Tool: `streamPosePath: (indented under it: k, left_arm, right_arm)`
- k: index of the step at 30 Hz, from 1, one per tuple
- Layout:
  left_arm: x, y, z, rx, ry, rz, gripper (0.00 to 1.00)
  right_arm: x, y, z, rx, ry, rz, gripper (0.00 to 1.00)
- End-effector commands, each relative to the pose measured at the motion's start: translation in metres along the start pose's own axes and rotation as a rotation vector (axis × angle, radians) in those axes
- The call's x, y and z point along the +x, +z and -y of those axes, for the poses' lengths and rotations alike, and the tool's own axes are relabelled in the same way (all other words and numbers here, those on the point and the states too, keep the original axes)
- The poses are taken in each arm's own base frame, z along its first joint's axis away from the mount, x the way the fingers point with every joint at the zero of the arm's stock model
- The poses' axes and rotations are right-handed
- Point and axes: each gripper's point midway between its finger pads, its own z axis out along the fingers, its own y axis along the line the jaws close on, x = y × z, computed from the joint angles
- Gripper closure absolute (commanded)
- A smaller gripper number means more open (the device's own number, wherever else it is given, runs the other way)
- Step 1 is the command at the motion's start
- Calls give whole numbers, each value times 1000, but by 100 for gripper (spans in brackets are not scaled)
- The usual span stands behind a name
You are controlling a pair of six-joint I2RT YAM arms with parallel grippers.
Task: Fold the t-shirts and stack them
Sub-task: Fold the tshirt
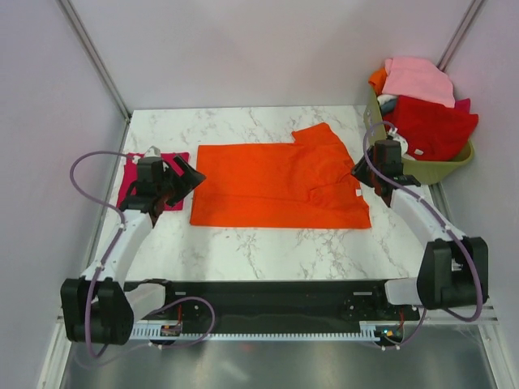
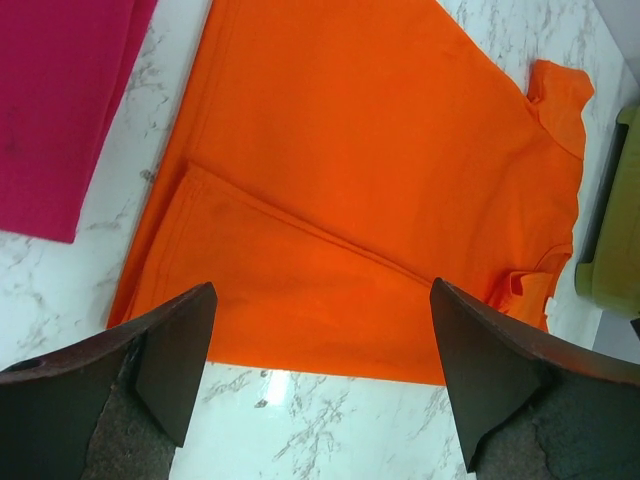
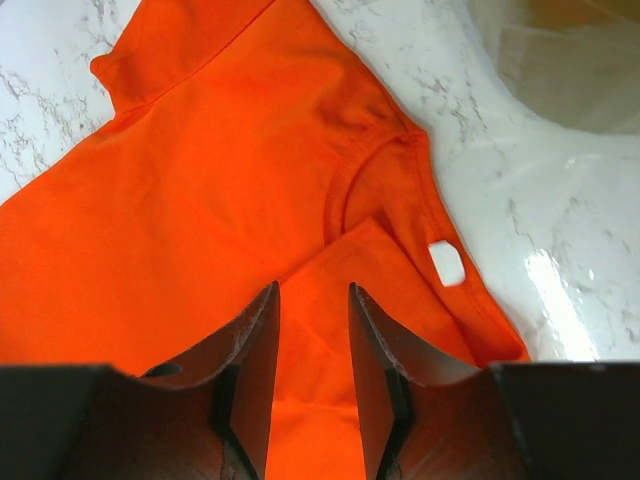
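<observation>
Now the orange t-shirt (image 1: 276, 182) lay flat in the middle of the marble table (image 1: 243, 130), partly folded. Its long near side was turned over on itself, and one sleeve (image 1: 320, 134) stuck out toward the far right. The collar pointed to the right, and a small white tag (image 3: 447, 263) showed beside it.

The left gripper (image 1: 188, 180) hung at the left edge of this shirt with its jaws spread wide and nothing between them. In its own camera, the table and most of the orange cloth showed below the fingers. Under the same arm lay the magenta t-shirt (image 1: 128, 185), folded to a flat square and just beside the orange one, with a strip of bare marble between them. From above, the arm and gripper covered much of it.

The right gripper (image 1: 362, 173) stood over the collar end of the orange shirt. Its jaws were a little apart and pinched nothing, and the cloth showed flat through the gap.

A green basket (image 1: 442, 168) stood at the far right corner, near the right arm, with pink cloth (image 1: 418, 79) and red cloth (image 1: 434, 126) piled above its rim.
</observation>
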Motion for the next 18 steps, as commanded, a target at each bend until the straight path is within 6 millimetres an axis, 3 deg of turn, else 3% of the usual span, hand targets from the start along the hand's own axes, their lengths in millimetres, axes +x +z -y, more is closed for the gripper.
streamPosePath:
  k: [1, 5, 10, 13, 17, 18]
  left_arm:
    - [-31, 6, 33, 108, 66, 53, 5]
    - [-32, 5, 43, 144, 86, 40, 5]
    - [-34, -2, 48, 166, 93, 50, 5]
    - [-38, -2, 49, 165, 102, 60, 5]
    - [-48, 2, 47, 136, 107, 94, 6]
    - [-50, 4, 46, 127, 106, 101, 6]
  right_arm:
    - [-30, 13, -27, -45, -63, 53, 58]
    - [-33, 26, -32, -49, -87, 41, 56]
    - [-37, 23, -41, -83, -111, 43, 50]
    - [-37, 17, -44, -102, -119, 44, 41]
    - [-45, 19, -48, -100, -133, 57, 14]
    - [-51, 20, -52, -106, -133, 65, 14]
